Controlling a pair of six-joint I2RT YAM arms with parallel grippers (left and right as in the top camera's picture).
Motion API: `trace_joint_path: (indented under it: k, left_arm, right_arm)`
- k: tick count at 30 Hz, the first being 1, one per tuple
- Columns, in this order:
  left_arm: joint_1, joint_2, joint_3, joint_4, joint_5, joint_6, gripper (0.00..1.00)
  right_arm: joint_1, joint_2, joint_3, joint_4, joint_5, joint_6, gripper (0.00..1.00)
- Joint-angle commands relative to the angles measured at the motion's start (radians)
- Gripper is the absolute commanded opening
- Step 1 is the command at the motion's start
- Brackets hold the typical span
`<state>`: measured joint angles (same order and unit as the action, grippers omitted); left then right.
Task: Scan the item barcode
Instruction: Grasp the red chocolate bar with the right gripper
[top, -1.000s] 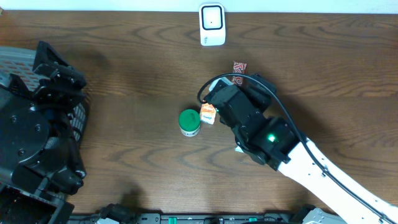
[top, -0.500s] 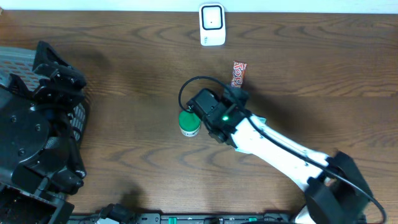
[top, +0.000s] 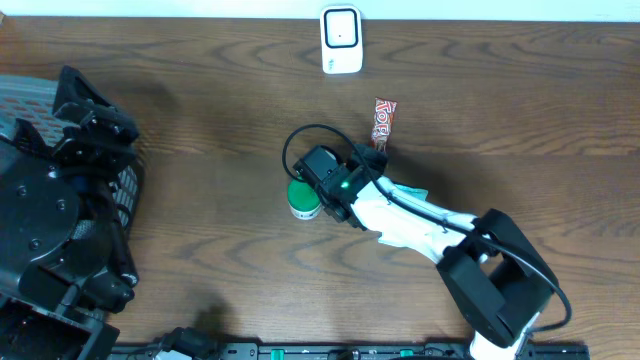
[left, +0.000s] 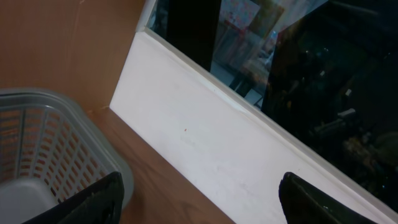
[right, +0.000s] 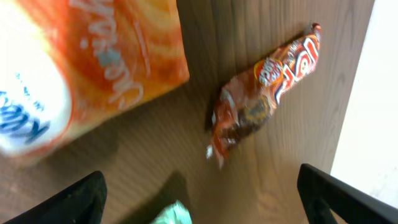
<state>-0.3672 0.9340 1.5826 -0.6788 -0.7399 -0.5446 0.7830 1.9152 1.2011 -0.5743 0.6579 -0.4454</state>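
Step in hand judged as pickup of the orange-and-white cardboard carton (right: 81, 68) for scanning. Found lying on the brown wooden worktop (top: 200, 120) just beside the green-lidded round jar (top: 305, 198); hidden under the right arm in the overhead view.

Right pincer (right: 208, 199) observed spread wide above the worktop, nothing between its dark fingers (right: 71, 202). Carton seen off-centre, towards one finger rather than between both.

Advised:
- Centre over the carton before closing.
- Square the fingers across opposite flat faces.
- Keep clear of the jar to avoid knocking it.
- Leave the barcode face uncovered. Barcode not located in any view.
- Avoid catching the red-and-orange foil snack wrapper (right: 267, 93), lying near the jar on its far right.

White box-shaped barcode scanner (top: 341, 40) recorded well beyond the jar, at the far worktop edge. Expect a carry across open worktop with the printed face turned towards it.

Containers:
- Jar lidded, contents not visible.
- Grey slotted plastic basket (left: 50, 155) recorded well apart from the jar, on the left side, under the left arm. No contents seen in the small part shown, remainder hidden.

Left pincer (left: 208, 199) spread, holding nothing.
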Motion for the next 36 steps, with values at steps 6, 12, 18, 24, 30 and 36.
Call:
trace_joint_path:
  k: [6, 12, 18, 24, 30, 36]
  left_arm:
    - [0.004, -0.002, 0.003, 0.003, -0.021, 0.017, 0.8]
    - [0.004, -0.001, 0.003, 0.003, -0.021, 0.017, 0.8]
    - [0.004, -0.001, 0.003, 0.003, -0.021, 0.017, 0.8]
    - [0.004, -0.001, 0.003, 0.002, -0.021, 0.017, 0.8]
    - [0.004, 0.0, 0.003, 0.002, -0.021, 0.017, 0.8]
    - [0.004, 0.0, 0.003, 0.002, -0.021, 0.017, 0.8]
  right_arm:
    - [-0.056, 0.058, -0.004, 0.077, 0.021, 0.018, 0.92]
    - [-0.1, 0.083, -0.005, 0.127, 0.021, -0.006, 0.91]
    - [-0.143, 0.083, -0.005, 0.175, 0.007, -0.016, 0.91]
    - [-0.171, 0.083, -0.005, 0.207, -0.051, -0.035, 0.84]
    - [-0.172, 0.09, -0.005, 0.25, -0.085, -0.051, 0.74]
    - [-0.175, 0.149, -0.005, 0.253, -0.084, -0.063, 0.75]
